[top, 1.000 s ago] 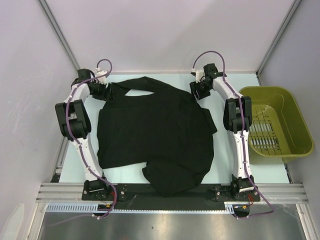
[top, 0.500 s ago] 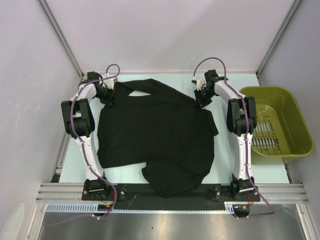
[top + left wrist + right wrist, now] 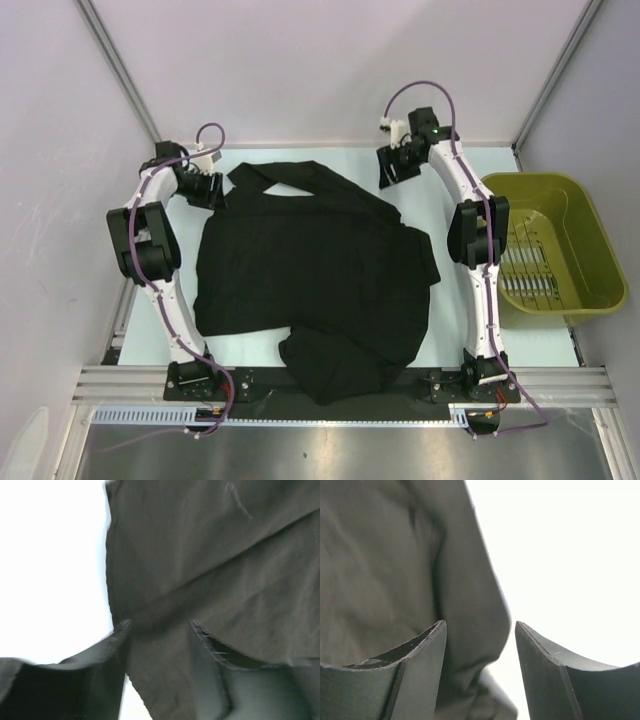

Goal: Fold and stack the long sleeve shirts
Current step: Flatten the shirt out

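Observation:
A black long sleeve shirt (image 3: 310,260) lies spread over the middle of the table, with a bunched black lump (image 3: 335,370) at its near edge. My left gripper (image 3: 212,192) is at the shirt's far left corner. In the left wrist view its jaws (image 3: 159,625) stand apart with the dark fabric (image 3: 200,555) lying under and between them. My right gripper (image 3: 388,170) hangs just beyond the far right corner. It is open (image 3: 480,624) over the shirt's edge (image 3: 380,555), where the fabric meets the pale table.
An olive-green plastic basket (image 3: 595,240) stands at the right, beside the right arm. Walls close in the table at the back and on both sides. A metal rail runs along the near edge, under the arm bases.
The left gripper closed at the shirt's far left corner half a second ago and is now opening. The right one has risen toward the back. The far edge lies slightly flatter.

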`<state>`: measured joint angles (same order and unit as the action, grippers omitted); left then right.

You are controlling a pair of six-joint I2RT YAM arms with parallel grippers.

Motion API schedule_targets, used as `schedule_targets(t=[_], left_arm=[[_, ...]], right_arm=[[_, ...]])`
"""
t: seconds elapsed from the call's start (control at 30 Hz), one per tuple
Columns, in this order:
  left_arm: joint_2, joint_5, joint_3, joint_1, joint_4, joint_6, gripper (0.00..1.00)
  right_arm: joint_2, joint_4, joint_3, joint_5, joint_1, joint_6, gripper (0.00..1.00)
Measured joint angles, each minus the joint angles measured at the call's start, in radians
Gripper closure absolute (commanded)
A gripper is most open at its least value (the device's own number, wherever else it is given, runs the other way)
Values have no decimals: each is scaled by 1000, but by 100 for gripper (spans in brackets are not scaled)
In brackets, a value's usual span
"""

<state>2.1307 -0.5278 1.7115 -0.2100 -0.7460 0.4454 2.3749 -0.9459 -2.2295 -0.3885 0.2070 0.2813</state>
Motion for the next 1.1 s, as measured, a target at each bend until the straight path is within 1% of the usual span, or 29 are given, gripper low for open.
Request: schedule_targets(t=[0.07, 0.13, 0.27, 0.37, 0.6, 0.7, 0.77, 0.8, 0.9, 0.97, 1.0, 1.1], left_arm=[[2, -2, 23, 11, 2, -1, 37], [6, -2, 54, 29, 0, -5, 36], [44, 3, 132, 63, 9, -26, 33], [79, 12, 160, 79, 17, -35, 30], [133, 87, 164, 101, 17, -37, 28], [138, 122, 164, 116, 18, -35, 29], [142, 144, 164, 129, 22, -34, 29], [144, 154, 164, 134, 23, -33, 30], [152, 169, 168, 145, 28, -26, 30], [165, 182, 187, 147, 31, -26, 30], [173, 188, 198, 147, 31, -26, 30], [189, 206, 225, 148, 36, -26, 30]], right_arm=[[44, 22, -108, -21, -11, -9, 38], [70, 64, -158, -37, -22, -26, 38], [110, 133, -158, -47, -8, -48, 38], [139, 172, -145, -42, 24, -57, 39], [188, 234, -122, 33, 111, -60, 40], [216, 241, -124, 74, 130, -39, 44], [219, 244, -137, 95, 132, -33, 52], [219, 243, -137, 101, 132, -29, 62], [226, 240, -138, 123, 137, -13, 75], [230, 241, -145, 146, 138, -8, 81], [233, 240, -151, 157, 139, -9, 88], [234, 243, -153, 188, 141, -1, 100]])
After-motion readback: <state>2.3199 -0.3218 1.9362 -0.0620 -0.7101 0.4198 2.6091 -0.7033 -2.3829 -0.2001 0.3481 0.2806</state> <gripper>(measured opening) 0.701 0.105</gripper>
